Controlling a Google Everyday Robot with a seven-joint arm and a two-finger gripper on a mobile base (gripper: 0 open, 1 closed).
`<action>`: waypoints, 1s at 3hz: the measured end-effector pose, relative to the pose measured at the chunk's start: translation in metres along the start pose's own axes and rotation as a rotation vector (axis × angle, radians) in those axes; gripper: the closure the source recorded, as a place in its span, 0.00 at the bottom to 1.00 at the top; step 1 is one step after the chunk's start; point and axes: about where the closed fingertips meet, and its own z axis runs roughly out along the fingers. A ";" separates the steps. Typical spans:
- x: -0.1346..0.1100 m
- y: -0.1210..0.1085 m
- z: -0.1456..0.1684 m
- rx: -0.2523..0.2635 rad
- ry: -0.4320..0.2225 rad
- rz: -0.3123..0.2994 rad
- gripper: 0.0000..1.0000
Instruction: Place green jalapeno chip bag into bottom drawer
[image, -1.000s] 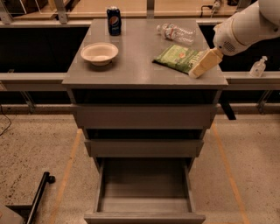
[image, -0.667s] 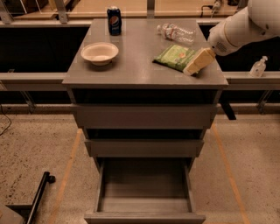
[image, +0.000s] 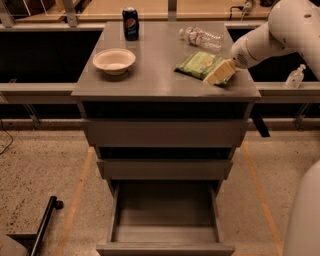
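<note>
The green jalapeno chip bag lies flat on the right half of the grey cabinet top. My gripper reaches in from the right on the white arm and sits low at the bag's right front edge, touching or just over it. The bottom drawer is pulled open below, and its inside shows nothing but bare grey floor.
A white bowl sits at the left of the top. A blue soda can stands at the back. A clear water bottle lies behind the bag. The two upper drawers are closed. A small bottle stands on the ledge at right.
My arm and gripper have shifted left and slightly down, closer onto the bag's right edge. The bag, bowl, can and drawer have not moved.
</note>
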 end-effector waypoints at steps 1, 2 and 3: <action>0.005 -0.009 0.023 -0.013 -0.003 0.043 0.00; 0.011 -0.018 0.040 -0.021 0.000 0.075 0.00; 0.018 -0.022 0.050 -0.031 0.017 0.099 0.17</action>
